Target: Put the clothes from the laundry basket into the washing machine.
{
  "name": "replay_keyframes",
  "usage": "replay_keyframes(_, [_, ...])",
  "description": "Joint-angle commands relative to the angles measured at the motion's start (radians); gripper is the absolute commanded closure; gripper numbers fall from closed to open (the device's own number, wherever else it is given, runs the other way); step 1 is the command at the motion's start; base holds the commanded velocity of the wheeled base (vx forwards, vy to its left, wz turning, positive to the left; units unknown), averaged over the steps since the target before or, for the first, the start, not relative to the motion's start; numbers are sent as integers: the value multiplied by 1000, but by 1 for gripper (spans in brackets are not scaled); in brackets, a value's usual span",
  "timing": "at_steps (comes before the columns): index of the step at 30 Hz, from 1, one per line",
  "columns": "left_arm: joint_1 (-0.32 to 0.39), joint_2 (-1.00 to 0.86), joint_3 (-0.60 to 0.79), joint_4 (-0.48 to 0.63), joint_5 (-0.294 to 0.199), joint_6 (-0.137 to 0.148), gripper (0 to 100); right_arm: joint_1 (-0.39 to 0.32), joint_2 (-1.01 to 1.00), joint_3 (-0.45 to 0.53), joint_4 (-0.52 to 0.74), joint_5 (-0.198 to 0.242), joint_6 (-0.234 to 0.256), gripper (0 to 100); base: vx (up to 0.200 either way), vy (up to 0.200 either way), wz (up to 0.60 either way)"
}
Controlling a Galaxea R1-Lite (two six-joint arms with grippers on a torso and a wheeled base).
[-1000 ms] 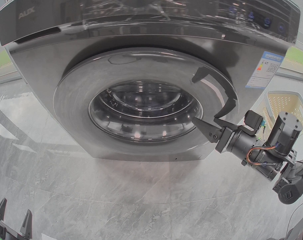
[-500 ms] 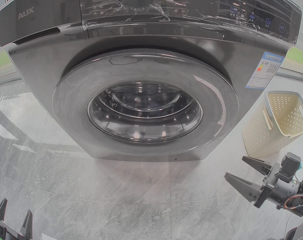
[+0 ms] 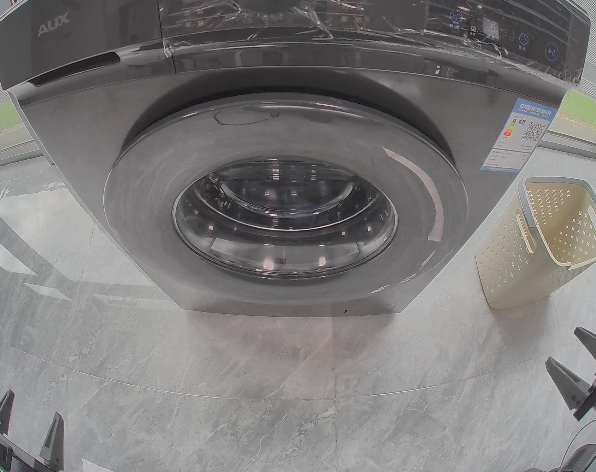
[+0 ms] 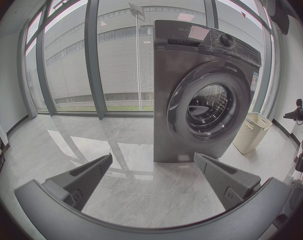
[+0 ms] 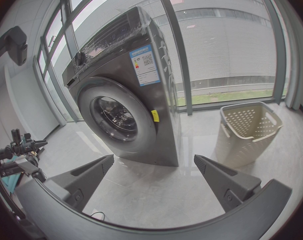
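Laundry basket (image 3: 508,263), cream and perforated, stands beside washing machine (image 3: 285,132); left tool (image 3: 32,404), right tool (image 3: 563,345) apart.

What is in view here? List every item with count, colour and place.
washing machine: 1, dark grey, on the floor, centre, front facing the robot
door: 1, grey ring with glass window, on the machine's front, shut
laundry basket: 1, cream, on the floor to the robot's right of the machine, apart from it; no clothes visible inside
label: 1, blue and white, upper right of the machine's front
yellow tag: 1, on the machine's right front edge
floor: grey marbled tiles
windows: dark-framed, behind the machine
left claw: 1, black, open, low at the robot's left
right claw: 1, black, open, low at the robot's right, below the basket in the head view
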Motion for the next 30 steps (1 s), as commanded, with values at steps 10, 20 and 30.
replay_keyframes(10, [0,-8,18,1,1,-16,0,-304,-586,10,535,-44,-84,0,0,0,0])
replay_keyframes(20, [0,-8,18,0,3,-18,0,-301,-588,27,539,-51,-165,0,0,0,0])
replay_keyframes(30, [0,-10,18,0,1,5,0,-303,-588,27,546,-38,-122,0,0,0,0])
